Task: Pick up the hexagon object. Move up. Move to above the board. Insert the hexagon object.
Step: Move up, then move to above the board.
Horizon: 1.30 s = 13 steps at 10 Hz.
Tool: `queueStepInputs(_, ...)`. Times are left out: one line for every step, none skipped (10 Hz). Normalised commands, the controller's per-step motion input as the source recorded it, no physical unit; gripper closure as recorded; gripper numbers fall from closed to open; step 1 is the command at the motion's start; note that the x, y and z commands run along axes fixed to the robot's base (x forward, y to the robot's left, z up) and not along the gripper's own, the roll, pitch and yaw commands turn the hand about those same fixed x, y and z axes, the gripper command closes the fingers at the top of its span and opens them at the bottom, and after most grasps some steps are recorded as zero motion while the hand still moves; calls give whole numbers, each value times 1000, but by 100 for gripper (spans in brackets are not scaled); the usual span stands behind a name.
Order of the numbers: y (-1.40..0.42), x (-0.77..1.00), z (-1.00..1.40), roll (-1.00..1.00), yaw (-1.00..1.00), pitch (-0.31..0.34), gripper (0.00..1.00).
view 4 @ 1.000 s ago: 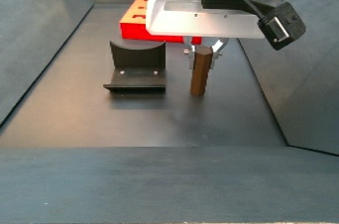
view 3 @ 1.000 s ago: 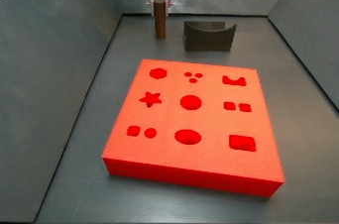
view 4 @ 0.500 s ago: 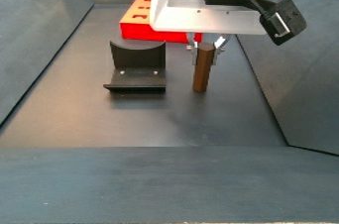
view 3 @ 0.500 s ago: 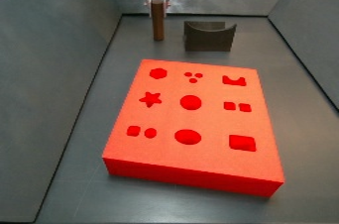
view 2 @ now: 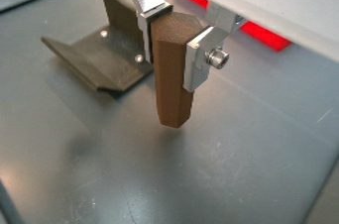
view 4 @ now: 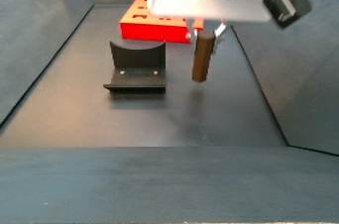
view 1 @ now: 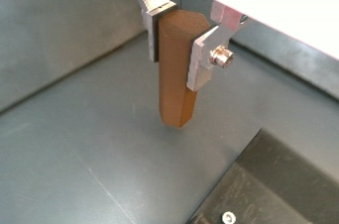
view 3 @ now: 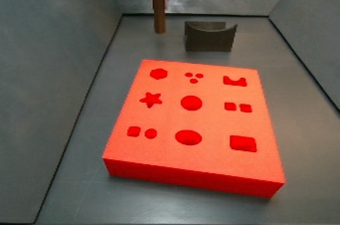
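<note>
Item 1. Gripper (view 1: pixel 183 32): the 2 silver fingers (view 1: pixel 203 57) are closed onto the upper part of the hexagon object, pads flat against opposite faces; no gap shows on either side.

Item 2. Hexagon object (view 2: pixel 172 79): brown peg, upright, upper end between the fingers, most of its length hanging below the fingertips. In both wrist views its lower end appears clear of the grey floor, with a faint shadow beneath; in a side view (view 4: pixel 201 57) it likewise hangs free below the gripper.

Item 3. Board (view 3: pixel 197 122): bright red slab with cut-out holes, lying well apart from the fingers, all holes empty as far as visible. A red strip of it shows behind the fingers in a wrist view (view 2: pixel 247 28).

Item 4. Fixture (view 4: pixel 135 68): dark bracket on the floor, near the peg, not touching it.

Status, as judged: pick-up done; the lift appears under way or just complete. Remaining: travel to above the board, alignment with the matching hole, insertion.
</note>
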Motion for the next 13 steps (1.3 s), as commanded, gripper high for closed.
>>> queueStepInputs(-5,-37,392,9,17,42,100)
queueStepInputs(-371,13,1000,-373,-377,52,100)
queueStepInputs(-382,17,1000,-363,-355,46,100)
queueStepInputs(-355,16,1000,-351,-299,39,100)
queueStepInputs(-304,16,1000,-325,-200,30,100)
queueStepInputs(-289,17,1000,-275,-145,32,100)
queueStepInputs(-260,21,1000,-189,-89,44,100)
queueStepInputs(-240,25,1000,-163,-73,49,100)
queueStepInputs(-199,27,1000,-137,-43,53,100)
queueStepInputs(-130,23,773,-117,-20,58,100)
queueStepInputs(-80,19,592,-104,-9,62,100)
queueStepInputs(-51,17,413,-95,-1,64,100)
queueStepInputs(-36,17,233,-88,4,66,100)
